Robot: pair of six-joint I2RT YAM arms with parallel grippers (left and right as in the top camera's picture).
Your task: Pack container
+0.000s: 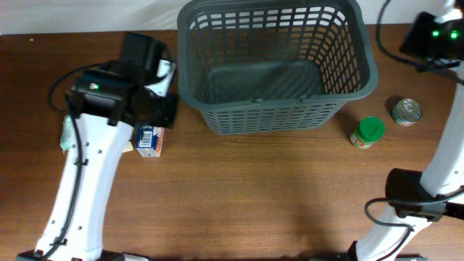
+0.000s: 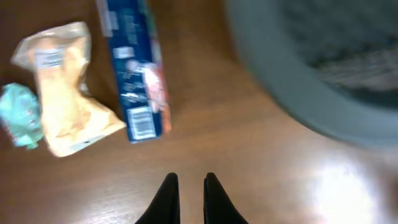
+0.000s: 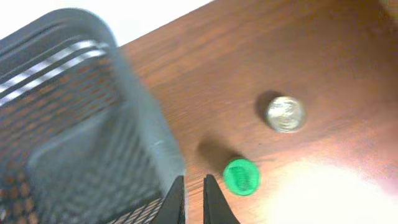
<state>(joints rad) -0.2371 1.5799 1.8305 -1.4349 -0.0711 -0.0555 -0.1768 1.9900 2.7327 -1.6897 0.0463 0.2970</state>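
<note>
The dark grey slotted basket (image 1: 279, 109) stands at the back middle of the table and looks empty; its rim shows blurred in the left wrist view (image 2: 298, 99) and the right wrist view (image 3: 143, 118). A blue box (image 1: 149, 139) (image 2: 138, 74), a yellow bag (image 2: 65, 93) and a teal packet (image 2: 22, 115) lie left of it. A green-lidded jar (image 1: 368, 132) (image 3: 240, 177) and a tin can (image 1: 407, 112) (image 3: 285, 114) stand to its right. My left gripper (image 2: 189, 180) is shut and empty above bare wood near the box. My right gripper (image 3: 191, 180) is shut and empty, high up between the basket and the jar.
The left arm covers part of the blue box and the bag in the overhead view. The left arm's black wrist is at the back left, next to the basket. The right arm's base (image 1: 413, 199) stands at the front right.
</note>
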